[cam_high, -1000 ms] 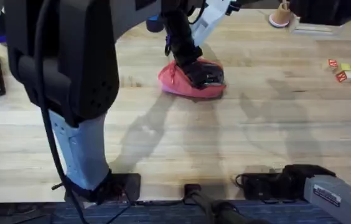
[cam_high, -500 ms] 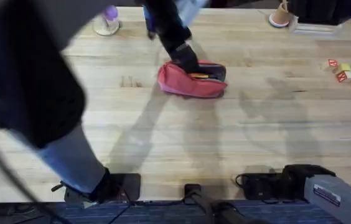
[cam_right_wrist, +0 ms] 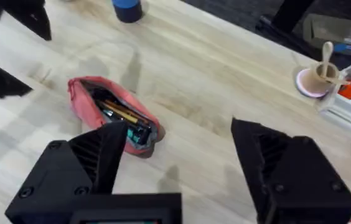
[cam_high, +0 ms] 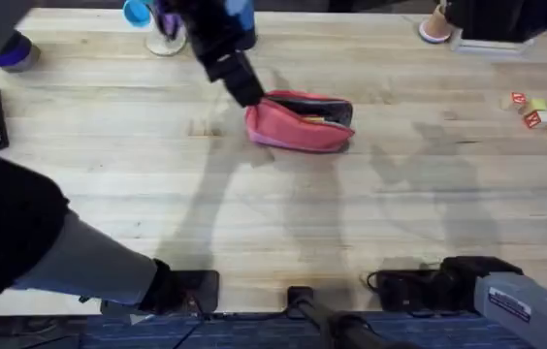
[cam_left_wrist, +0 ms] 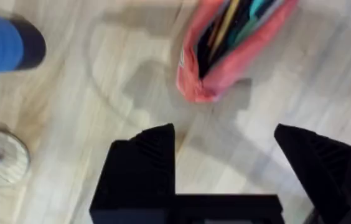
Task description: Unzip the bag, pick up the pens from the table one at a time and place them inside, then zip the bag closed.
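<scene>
Compared with the overhead view a second ago, when the left arm stood directly over the bag (cam_high: 300, 122) with its tip at the opening, the left gripper (cam_high: 244, 89) has withdrawn up and toward the far left, and now hangs just off the pouch's left end, empty, with its jaws spread wide. Nearest its fingers (cam_left_wrist: 144, 162) in the left wrist view lies bare table (cam_left_wrist: 88, 124); just beyond, the bag's rounded end rests on the wood with its zipper gaping, and yellow, teal and dark shafts, presumably the pens (cam_left_wrist: 228, 22), show inside. Farther off stand a blue cup (cam_left_wrist: 7, 43) and a small wooden disc (cam_left_wrist: 4, 158). The right gripper (cam_right_wrist: 182, 165) hovers well short of the pouch, likewise wide apart and holding nothing. No loose pens are evident on the planks, so the remaining step is judged to be closing the zipper. The pouch appears light, soft and easily dragged; it would probably need one gripper pinching the fabric at one end while the other takes the small zipper pull, whose exact position cannot be made out.
</scene>
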Available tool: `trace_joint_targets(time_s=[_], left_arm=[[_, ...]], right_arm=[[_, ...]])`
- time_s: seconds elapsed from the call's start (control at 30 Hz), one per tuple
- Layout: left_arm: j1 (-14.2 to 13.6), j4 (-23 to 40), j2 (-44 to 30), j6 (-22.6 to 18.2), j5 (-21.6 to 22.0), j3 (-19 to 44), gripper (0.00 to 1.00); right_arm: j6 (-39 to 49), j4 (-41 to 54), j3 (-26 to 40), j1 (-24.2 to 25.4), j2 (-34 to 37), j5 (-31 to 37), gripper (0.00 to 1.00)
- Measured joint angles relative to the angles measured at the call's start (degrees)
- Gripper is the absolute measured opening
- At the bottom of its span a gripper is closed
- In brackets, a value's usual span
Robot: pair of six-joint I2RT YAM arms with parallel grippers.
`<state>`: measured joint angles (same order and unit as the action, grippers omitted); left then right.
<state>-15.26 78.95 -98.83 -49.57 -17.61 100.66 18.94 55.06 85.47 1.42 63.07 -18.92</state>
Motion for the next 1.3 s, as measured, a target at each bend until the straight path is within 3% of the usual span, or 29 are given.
trace_joint_targets(time_s=[0.23,0.37,0.57,0.7,1.03,1.3], left_arm=[[8.36,4.54,2.78,-8.91,-5.37,-0.02,0.995],[14.51,5.13,4.76,-13.97,-9.87,-1.52,0.995],[23.93,4.6,6.32,-22.44,-16.56,-10.82,0.995],[28.01,2.35,6.28,-27.25,-19.29,-16.97,0.995],[35.89,-8.52,6.28,-33.54,-26.23,-30.21,0.995],[35.91,-12.54,6.28,-42.11,-31.12,-36.3,0.996]], right_arm=[[0.0,1.03,0.0,-4.09,1.4,0.0,0.997],[0.0,1.06,0.0,-8.26,3.19,0.01,0.997],[-0.15,0.73,0.0,-13.58,5.59,0.02,0.997],[-2.3,-0.77,0.0,-16.6,7.34,0.02,0.997],[-7.71,-7.63,-0.01,-28.72,14.87,0.23,0.997],[-19.08,-12.76,0.0,-36.18,20.71,7.75,0.997]])
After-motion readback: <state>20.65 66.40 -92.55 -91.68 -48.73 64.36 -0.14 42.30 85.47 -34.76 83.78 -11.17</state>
